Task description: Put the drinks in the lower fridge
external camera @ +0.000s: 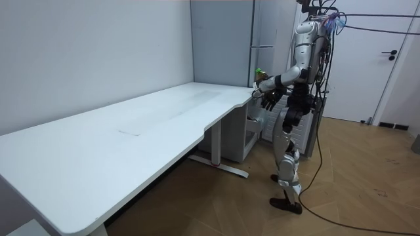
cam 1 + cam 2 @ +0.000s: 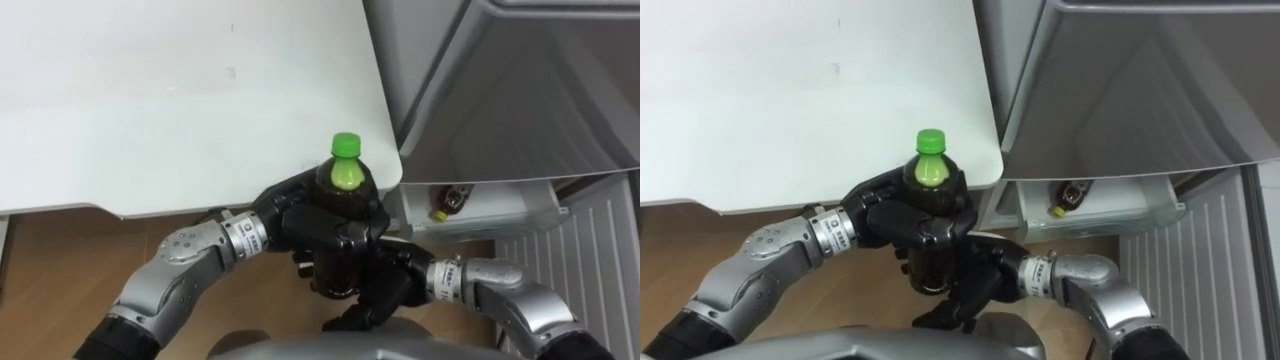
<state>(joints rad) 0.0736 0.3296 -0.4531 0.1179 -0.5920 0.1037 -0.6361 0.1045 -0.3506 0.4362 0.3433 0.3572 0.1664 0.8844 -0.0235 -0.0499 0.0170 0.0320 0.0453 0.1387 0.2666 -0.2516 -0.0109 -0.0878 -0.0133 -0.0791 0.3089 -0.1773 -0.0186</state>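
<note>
The bottle (image 2: 336,268) stands upright between the two hands. Its long axis is close to vertical, and its green cap (image 2: 345,146) points straight up toward the head camera. The dark body hangs below the cap.

The left hand (image 2: 305,218) comes in from the lower left and is closed around the bottle's shoulder and upper body. Its fingers (image 2: 350,232) wrap across the near side, just under the neck, so the cap and neck rise above this hand.

The right hand (image 2: 390,285) sits lower, just right of the left hand and beneath it, against the bottle's lower body. I cannot tell whether it is gripping the bottle or only resting against it, because the left hand and the bottle cover most of it.

Beyond the left hand lies the white table (image 2: 150,100). Its rounded corner is just behind the cap, and the bottle is held off the table, in front of that corner.

Beyond and to the right of the right hand, the lower fridge drawer (image 2: 520,215) stands open under the grey fridge (image 2: 520,90). A second bottle (image 2: 452,199) with a yellow cap lies on its side in the drawer, well apart from both hands.

In the room view the robot stands upright at the table's far corner beside the fridge, with both forearms raised in front of it.
</note>
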